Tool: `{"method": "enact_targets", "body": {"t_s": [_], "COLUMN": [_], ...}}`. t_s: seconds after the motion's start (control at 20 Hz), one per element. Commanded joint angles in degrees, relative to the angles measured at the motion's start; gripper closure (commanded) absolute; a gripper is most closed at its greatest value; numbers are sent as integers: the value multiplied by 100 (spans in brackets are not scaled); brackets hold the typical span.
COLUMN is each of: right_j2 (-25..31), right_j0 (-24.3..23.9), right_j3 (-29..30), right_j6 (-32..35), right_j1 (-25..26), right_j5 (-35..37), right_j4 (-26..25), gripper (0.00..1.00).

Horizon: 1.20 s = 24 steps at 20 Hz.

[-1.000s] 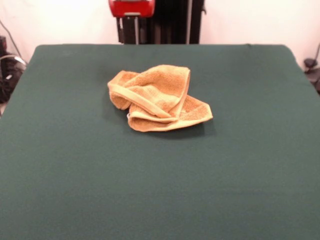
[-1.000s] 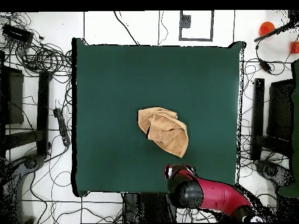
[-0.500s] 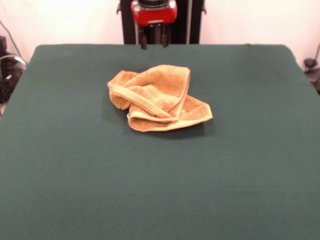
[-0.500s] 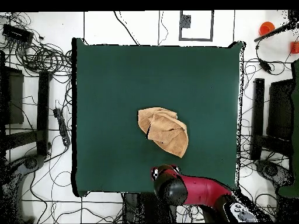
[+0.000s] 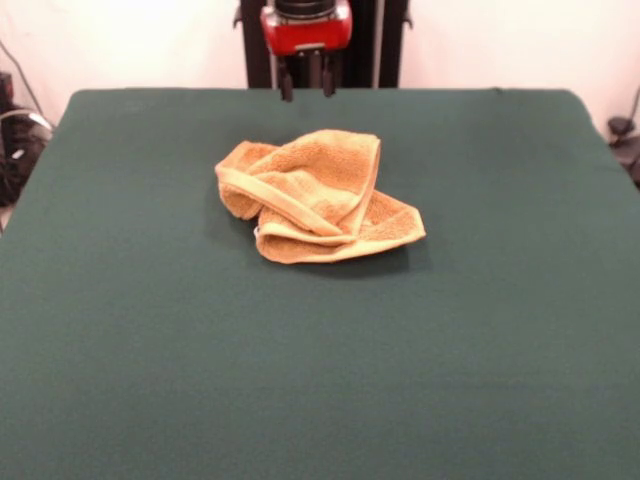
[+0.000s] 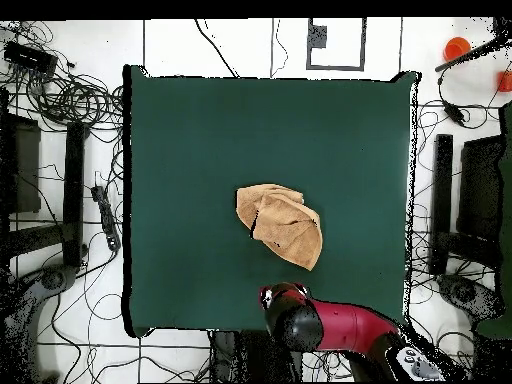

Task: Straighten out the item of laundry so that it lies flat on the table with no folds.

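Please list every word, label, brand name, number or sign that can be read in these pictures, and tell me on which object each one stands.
None: no text can be read in either view.
The towel shows no readable label.
The table is plain green cloth without marks.
The gripper and the red arm show no readable brand or number.

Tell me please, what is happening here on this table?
A small golden-orange terry-cloth towel lies crumpled, folded over itself, near the middle of the large dark green felt-covered table. Nothing is holding it. The red and black robot arm's gripper hangs above the table's edge on the robot's side, clear of the towel, with its two dark fingers apart. The flattening has not begun.
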Motion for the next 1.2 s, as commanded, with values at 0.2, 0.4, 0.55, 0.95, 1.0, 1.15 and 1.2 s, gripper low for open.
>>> {"method": "enact_targets", "body": {"t_s": [0.2, 0.4, 0.55, 0.95, 1.0, 1.15, 1.2], "right_j2": [546, 528, 550, 536, 537, 538, 535], "right_j0": [-25, -5, -39, 57, 65, 98, 110], "right_j3": [-339, -244, -186, -292, -305, -343, -356], "right_j6": [699, 740, 731, 746, 736, 690, 672], "right_j1": [-117, -196, -253, -173, -167, -152, -154], "right_j5": [293, 281, 296, 315, 322, 347, 361], "right_j4": [324, 331, 329, 349, 342, 306, 293], "gripper": [0, 0, 0, 0, 0, 0, 0]}}
